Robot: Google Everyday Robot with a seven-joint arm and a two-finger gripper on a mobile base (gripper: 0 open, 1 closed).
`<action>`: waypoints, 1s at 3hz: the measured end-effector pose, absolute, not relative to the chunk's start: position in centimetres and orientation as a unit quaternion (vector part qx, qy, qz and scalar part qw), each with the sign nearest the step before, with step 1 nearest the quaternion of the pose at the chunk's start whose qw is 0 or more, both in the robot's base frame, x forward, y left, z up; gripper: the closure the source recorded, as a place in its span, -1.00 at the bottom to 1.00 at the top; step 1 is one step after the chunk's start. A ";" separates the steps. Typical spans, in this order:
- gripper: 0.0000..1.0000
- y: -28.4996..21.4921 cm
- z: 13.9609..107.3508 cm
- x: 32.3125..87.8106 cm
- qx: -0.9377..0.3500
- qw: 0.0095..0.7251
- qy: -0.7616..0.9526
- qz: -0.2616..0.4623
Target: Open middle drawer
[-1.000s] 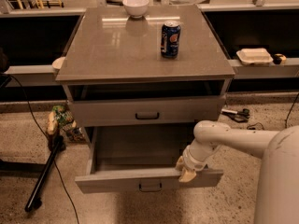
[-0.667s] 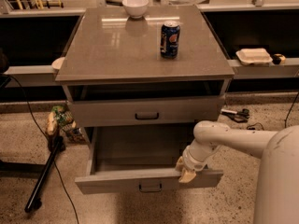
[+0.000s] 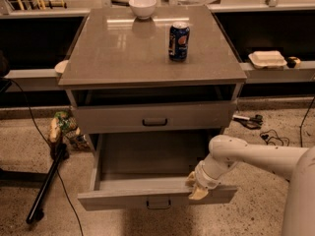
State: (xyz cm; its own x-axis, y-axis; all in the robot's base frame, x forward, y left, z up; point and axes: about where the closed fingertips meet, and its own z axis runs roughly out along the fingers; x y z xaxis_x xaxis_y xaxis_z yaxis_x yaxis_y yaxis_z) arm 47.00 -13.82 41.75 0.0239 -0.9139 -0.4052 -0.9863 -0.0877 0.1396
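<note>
The grey cabinet [image 3: 147,48] has a drawer front with a black loop handle [image 3: 155,122] just under its top. Below it the middle drawer [image 3: 123,198] stands pulled far out, its inside bare, with its black handle [image 3: 158,204] on the front. My gripper [image 3: 197,187] is at the top edge of this drawer's front panel, near its right end, on the end of my white arm [image 3: 246,156] that comes in from the right. Any lower drawer is hidden beneath the open one.
A blue soda can [image 3: 178,41] and a white bowl [image 3: 142,6] stand on the cabinet top. A black stand leg [image 3: 47,186] and a bag [image 3: 64,124] lie on the floor at left. Cables [image 3: 268,134] lie at right. A white container [image 3: 267,59] sits on the right ledge.
</note>
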 end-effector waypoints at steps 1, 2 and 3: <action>1.00 -13.7 41.4 43.8 -0.687 0.099 0.682 0.230; 1.00 -13.8 41.5 43.8 -0.687 0.099 0.682 0.230; 0.62 -13.8 41.5 43.8 -0.687 0.099 0.682 0.230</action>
